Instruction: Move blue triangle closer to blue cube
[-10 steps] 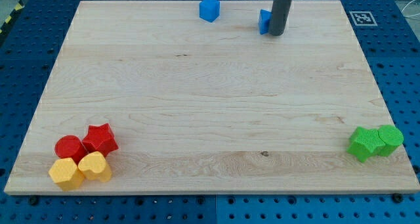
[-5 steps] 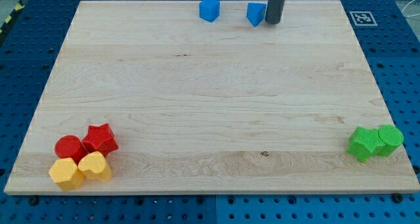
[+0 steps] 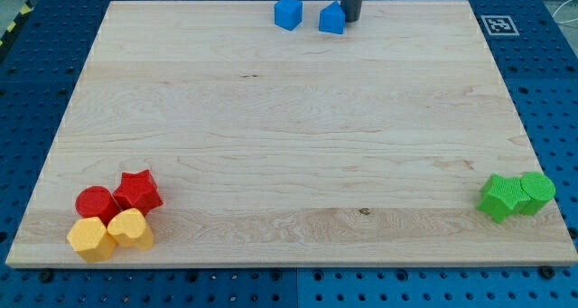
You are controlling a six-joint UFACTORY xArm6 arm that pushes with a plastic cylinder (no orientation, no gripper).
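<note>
The blue triangle point(image 3: 331, 18) lies near the board's top edge, a short gap to the right of the blue cube point(image 3: 288, 13). My tip point(image 3: 351, 19) stands right against the triangle's right side, touching it. The rod rises out of the view's top. The two blue blocks do not touch.
A red cylinder point(image 3: 95, 203), a red star point(image 3: 138, 191), a yellow hexagon point(image 3: 90, 238) and a yellow heart point(image 3: 131, 228) cluster at the bottom left. Two green blocks point(image 3: 517, 194) sit at the right edge. A marker tag point(image 3: 499, 24) is at the top right corner.
My tip has moved left along the top edge, pushing the blue triangle left. The gap to the blue cube has shrunk. The other blocks have not moved.
</note>
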